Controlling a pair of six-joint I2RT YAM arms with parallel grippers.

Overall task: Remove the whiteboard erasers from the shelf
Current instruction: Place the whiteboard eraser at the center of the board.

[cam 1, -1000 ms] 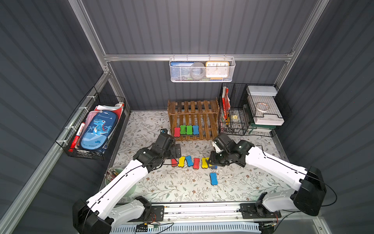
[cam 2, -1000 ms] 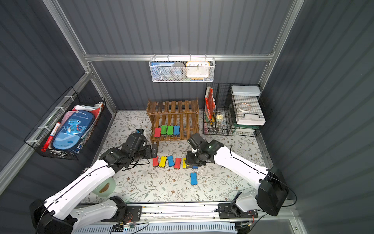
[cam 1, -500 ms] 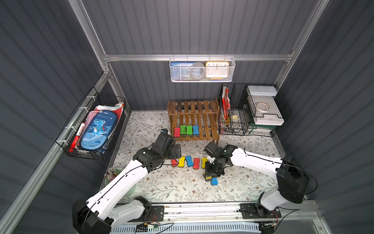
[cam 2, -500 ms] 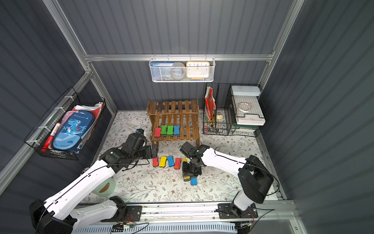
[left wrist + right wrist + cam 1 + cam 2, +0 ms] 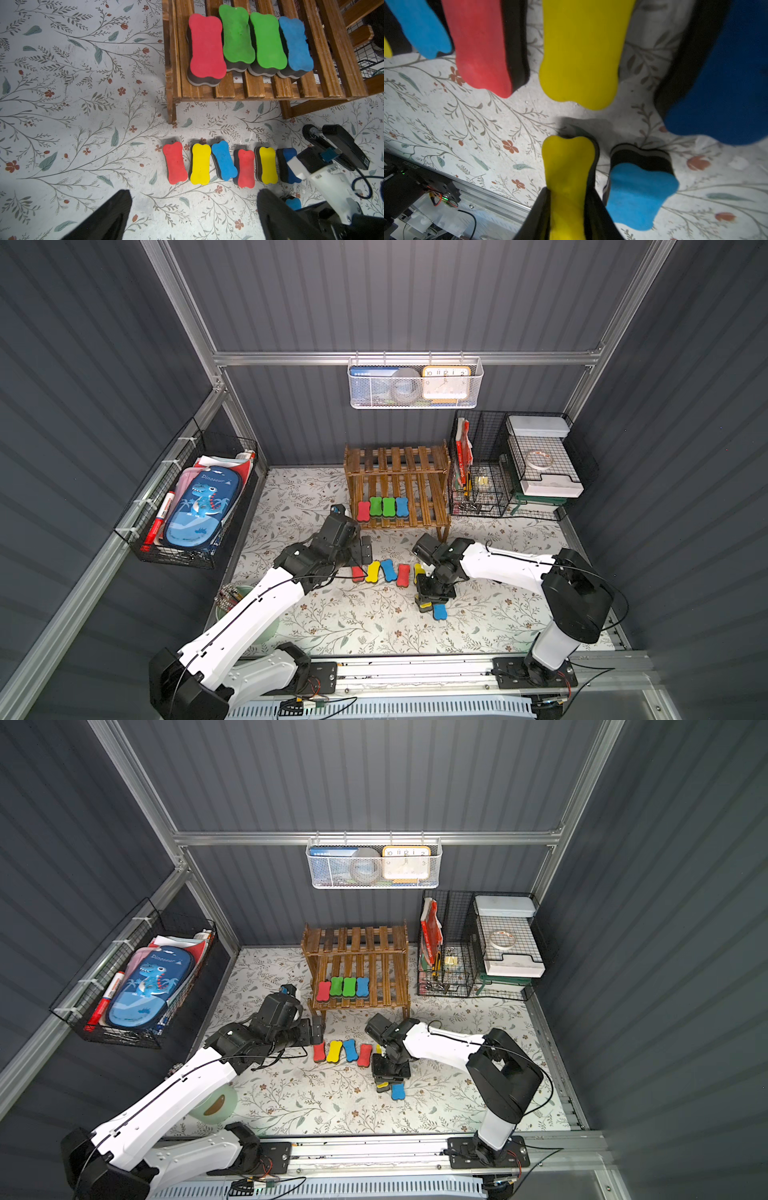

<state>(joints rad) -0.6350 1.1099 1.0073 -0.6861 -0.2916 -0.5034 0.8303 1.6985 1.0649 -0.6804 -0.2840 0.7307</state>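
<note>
The shelf [image 5: 397,458] stands at the back of the flowered mat [image 5: 316,614]. On its lower tier, toward its left end, four erasers sit packed side by side: a red eraser [image 5: 363,510], a green eraser [image 5: 376,506], a second green eraser [image 5: 389,507] and a blue eraser [image 5: 402,507].

On the mat just in front of the shelf lies a row of erasers [image 5: 224,161], coloured tops up. From the shelf's left end toward its right they run red, yellow, blue, red, yellow, dark blue, as the left wrist view shows. In both top views the right arm covers the dark blue one.

The left gripper [image 5: 365,549] hovers above the mat near the shelf's left front leg, by the red end of the row. Its jaws stand wide apart and hold nothing.

The right gripper [image 5: 434,593] points down at the mat, farther from the shelf than the row and in front of the shelf's right end. Its jaws are drawn in narrow and clamp a yellow eraser [image 5: 568,162] by its long sides. Whether that eraser rests on the mat or hangs just above it cannot be told. A light blue eraser [image 5: 641,195] lies flat just beside it, on the side toward the shelf's right end.

A black wire rack [image 5: 486,435] stands right beside the shelf's right end, and a white mesh basket [image 5: 415,402] hangs on the wall above the shelf.
</note>
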